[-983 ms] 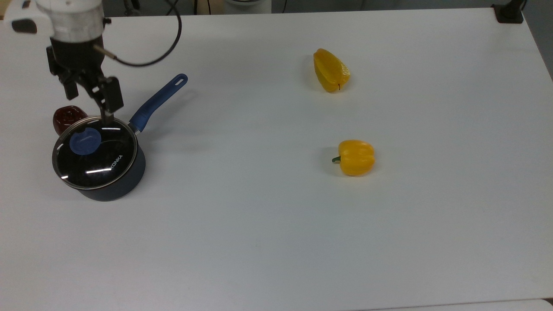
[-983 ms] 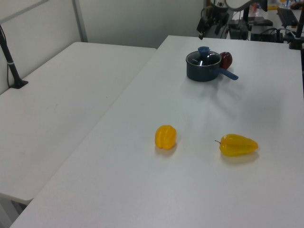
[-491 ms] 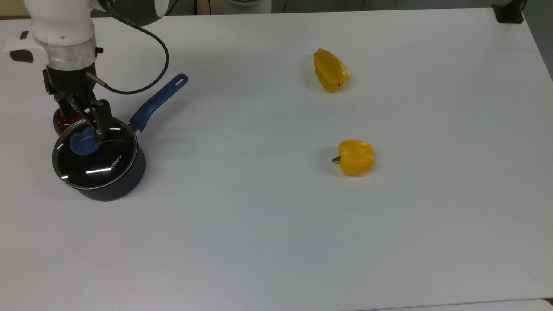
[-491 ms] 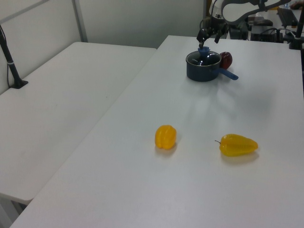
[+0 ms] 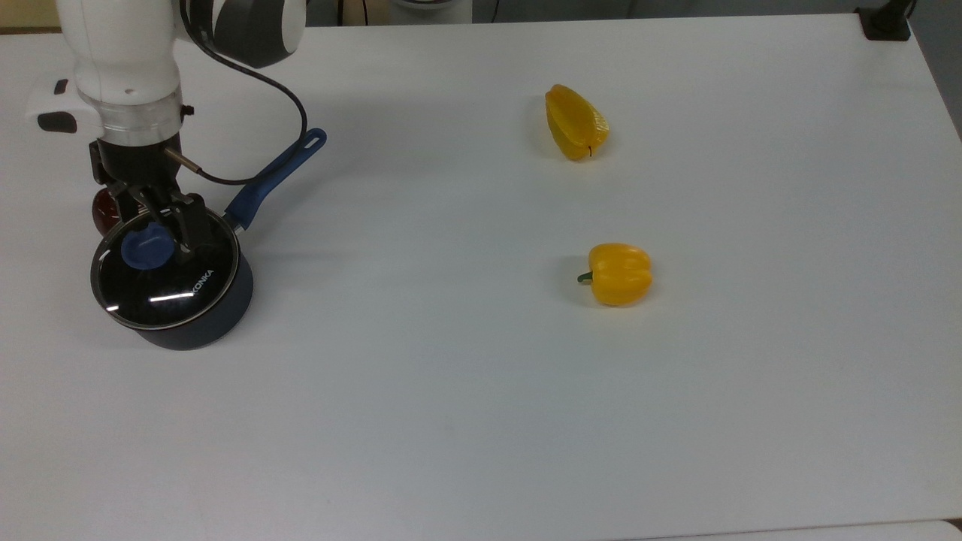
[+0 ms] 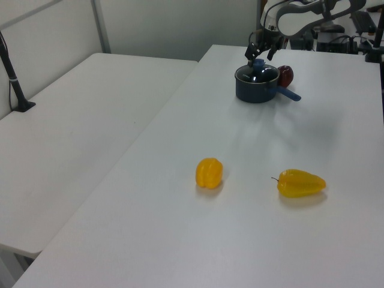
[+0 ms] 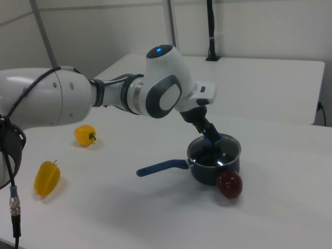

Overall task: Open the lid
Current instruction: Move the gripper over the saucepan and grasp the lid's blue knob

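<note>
Your gripper (image 5: 159,220) has come down over the last second — it hung above the far rim of the pan, and now its fingers (image 5: 186,222) sit at the level of the blue knob (image 5: 147,247), one on each side of it in the top view. They look spread, with the knob in the gap between them; whether either pad is already touching the knob I cannot tell.

The lid (image 5: 165,266) itself has not moved. It lies flat and seated on the dark saucepan (image 5: 214,319), at the top view's left edge of the table (image 5: 481,391), metal rim all round and no gap at the pan's lip. The right view agrees: the lid (image 7: 214,151) is down, with the gripper (image 7: 209,135) leaning in over it from the right view's left.

So the approach seems finished and the grasp not yet made — closing on the knob is likely the step in hand, then a straight lift.

Mind the surroundings. The pan's blue handle (image 5: 275,176) points away to the top view's upper right, clear of the fingers. A dark red pepper (image 5: 105,209) sits just beside the pan on its far side, close under the wrist. The two yellow peppers (image 5: 575,122) (image 5: 618,273) lie well apart, off to the top view's right.
</note>
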`<state>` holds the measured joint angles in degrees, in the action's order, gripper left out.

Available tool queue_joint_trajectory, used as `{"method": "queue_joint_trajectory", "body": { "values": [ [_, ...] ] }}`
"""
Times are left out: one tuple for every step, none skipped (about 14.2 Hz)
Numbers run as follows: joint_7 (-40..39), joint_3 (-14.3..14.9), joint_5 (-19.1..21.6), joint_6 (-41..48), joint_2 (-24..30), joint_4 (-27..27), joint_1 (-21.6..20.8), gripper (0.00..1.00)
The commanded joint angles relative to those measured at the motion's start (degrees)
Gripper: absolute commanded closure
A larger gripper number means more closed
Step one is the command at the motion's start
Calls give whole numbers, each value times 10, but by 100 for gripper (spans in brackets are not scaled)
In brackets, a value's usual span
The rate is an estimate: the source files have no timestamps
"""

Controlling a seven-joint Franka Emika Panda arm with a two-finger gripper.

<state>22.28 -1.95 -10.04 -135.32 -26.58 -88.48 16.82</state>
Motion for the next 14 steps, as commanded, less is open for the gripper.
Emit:
{"method": "queue_joint_trajectory", "body": {
  "values": [
    [20,1,-15,-24,-11,8,-4,14],
    [20,1,-16,-25,-11,8,-4,18],
    [17,2,-16,-24,-11,7,-4,34],
    [17,2,-16,-24,-10,7,-4,42],
    [16,1,-16,-23,-10,7,-4,47],
    [16,1,-16,-23,-9,7,-4,53],
    [16,1,-16,-19,-5,6,-4,56],
    [15,1,-16,-15,3,3,-4,57],
    [15,1,-16,-14,20,-5,-5,57],
    [15,1,-16,-13,31,-12,-6,57],
    [15,-4,-16,-10,47,-23,-6,57],
    [17,-7,-16,3,63,-33,-11,57],
    [18,-8,-16,20,75,-41,-28,57],
    [20,-7,-16,31,87,-51,-48,57]
  ]
}}
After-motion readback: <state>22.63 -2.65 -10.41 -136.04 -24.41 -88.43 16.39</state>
